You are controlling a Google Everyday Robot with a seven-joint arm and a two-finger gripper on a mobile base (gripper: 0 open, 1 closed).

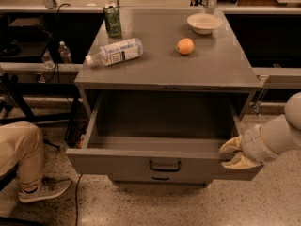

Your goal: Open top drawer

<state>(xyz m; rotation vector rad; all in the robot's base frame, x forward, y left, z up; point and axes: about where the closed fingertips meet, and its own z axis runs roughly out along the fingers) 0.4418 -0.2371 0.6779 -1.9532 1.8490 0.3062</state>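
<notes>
Camera view: large grey metal top drawer with centred black bracket-shaped handle, standing well out from under the front edge of the grey metal counter, deep grey box open to view. Cream-coloured pincer at the right end of the drawer front, touching its top rim; partly open; opening or closing, cannot tell. Up on the counter: green can upright at the back left corner, clear plastic bottle lying on its side near the left edge, round orange fruit right of centre, shallow white bowl near the back right corner.
</notes>
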